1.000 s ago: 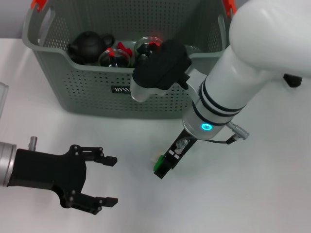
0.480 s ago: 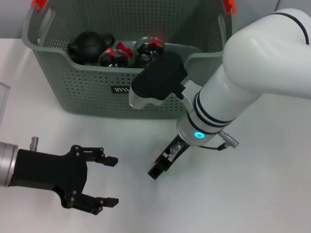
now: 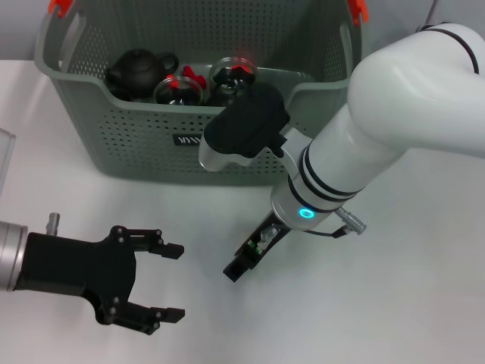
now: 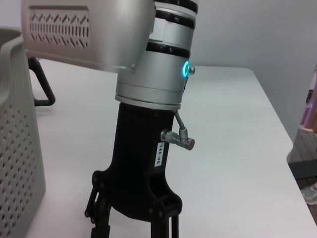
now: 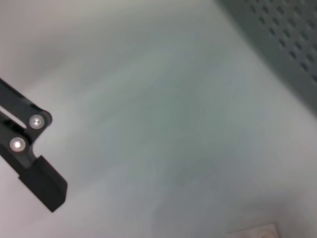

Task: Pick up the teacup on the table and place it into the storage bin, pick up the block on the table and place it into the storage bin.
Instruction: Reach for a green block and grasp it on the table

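My storage bin point(image 3: 136, 144), a grey-green perforated basket with orange-red handle clips and a small black label, stands upright at the table's far edge. The green block barely shows between my right claw's fingers.

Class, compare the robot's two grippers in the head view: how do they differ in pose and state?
The left gripper lies level above the table with its fingers spread wide, while the right gripper points steeply down at the table with its fingers also spread wide. The left gripper holds nothing; a little green shows at the right gripper's fingers, though what it is stays unclear. Both are black and sit in front of the storage bin.
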Controlling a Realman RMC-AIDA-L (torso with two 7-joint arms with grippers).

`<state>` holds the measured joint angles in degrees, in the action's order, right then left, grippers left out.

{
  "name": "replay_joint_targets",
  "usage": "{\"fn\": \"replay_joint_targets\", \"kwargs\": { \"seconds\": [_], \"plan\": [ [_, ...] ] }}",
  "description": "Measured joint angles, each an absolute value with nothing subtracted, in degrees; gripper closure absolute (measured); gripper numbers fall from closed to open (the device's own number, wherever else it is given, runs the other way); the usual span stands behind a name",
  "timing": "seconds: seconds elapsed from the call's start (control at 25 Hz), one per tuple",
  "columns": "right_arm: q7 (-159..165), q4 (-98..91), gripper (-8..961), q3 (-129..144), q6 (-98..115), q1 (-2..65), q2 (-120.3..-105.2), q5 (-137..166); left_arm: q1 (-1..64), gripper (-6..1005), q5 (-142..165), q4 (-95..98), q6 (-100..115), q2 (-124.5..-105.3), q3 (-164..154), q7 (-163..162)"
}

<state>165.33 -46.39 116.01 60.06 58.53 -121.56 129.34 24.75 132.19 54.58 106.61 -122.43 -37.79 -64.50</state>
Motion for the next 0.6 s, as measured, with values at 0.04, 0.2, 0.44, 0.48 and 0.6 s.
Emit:
{"fn": "replay_joint_targets", "kwargs": {
  "seconds": [0.04,0.2,0.44,0.48,0.6],
  "plan": [
    [165.23,-46.33,41,116.17,59.98,58.53,-121.56,129.2,24.75,140,132.19,54.58,106.6,-122.43,-37.79,-64.5],
    [165.12,-46.32,44,116.71,59.87,58.54,-121.55,129.03,24.78,140,132.19,54.58,106.6,-122.43,-37.85,-64.5],
    [165.1,-46.28,209,116.73,59.95,58.54,-121.55,129.02,24.79,140,132.19,54.58,106.61,-122.43,-37.88,-64.5],
    [165.11,-46.28,252,116.73,59.98,58.54,-121.55,129.02,24.79,140,132.19,54.58,106.61,-122.43,-37.88,-64.51],
    [165.13,-46.26,379,116.72,60.07,58.55,-121.55,129.02,24.79,140,132.19,54.55,106.61,-122.43,-37.82,-64.51]
  ]
}}
